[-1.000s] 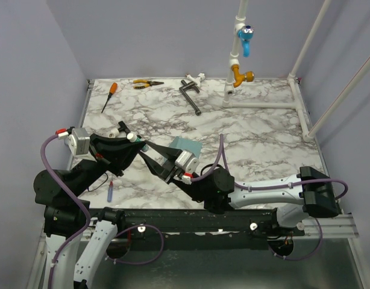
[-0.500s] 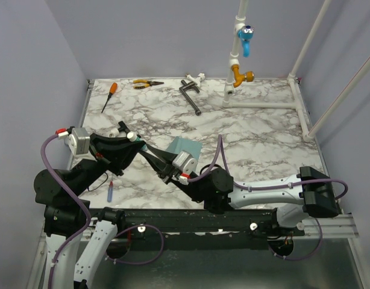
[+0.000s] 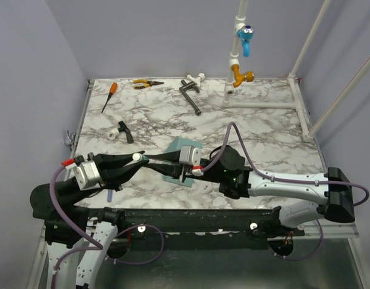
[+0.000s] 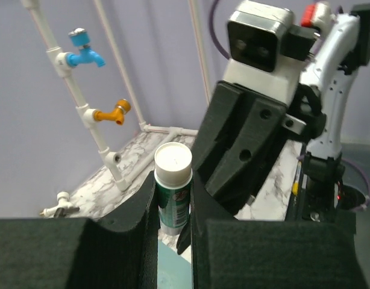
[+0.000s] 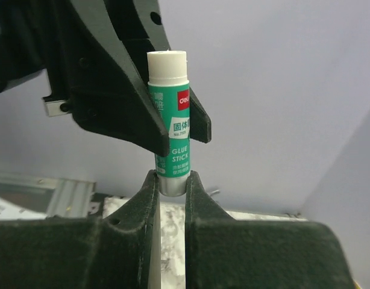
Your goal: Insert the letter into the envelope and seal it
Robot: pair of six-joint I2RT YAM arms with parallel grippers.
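The sealing step seems in hand: left gripper [image 4: 173, 208] and right gripper [image 5: 170, 180] both clench the glue stick [image 5: 170, 120] over the envelope [image 3: 184, 146], lying 7 o'clock of the table's [image 3: 263, 138] centre, letter unseen; next probably calls for pulling the cap off straight.

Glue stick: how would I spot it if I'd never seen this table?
On the marble table, near its front edge, two black robot hands meet over a teal-blue envelope. Pinched between the left hand and the right hand is the glue stick: a small tube with a green printed label and a white end, the only thing both hands grip.
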